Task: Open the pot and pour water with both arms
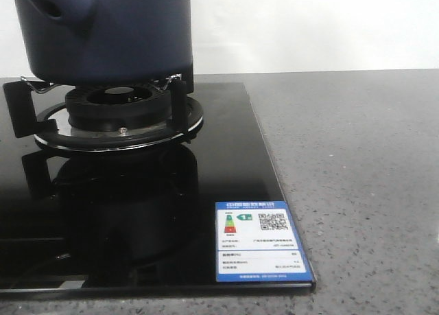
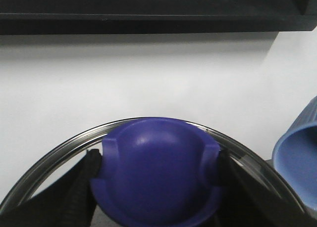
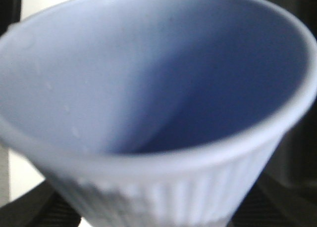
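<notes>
Pot (image 1: 116, 30), one of it, dark navy, sits on the burner grate (image 1: 120, 112) of a black glass hob (image 1: 171, 212) at the front view's upper left; neither arm shows in that view. One glass lid (image 2: 59, 148) with a purple knob (image 2: 158, 172) fills the left wrist view, and the left gripper (image 2: 158, 187) has its ribbed fingers (image 2: 81, 187) pressed against both sides of that knob. One light-blue ribbed cup (image 3: 158, 113) sits between the right gripper's dark fingers (image 3: 54, 207), its mouth facing the camera; they appear closed on its ribbed wall. One energy label (image 1: 259, 241) sticks on the hob's near corner.
</notes>
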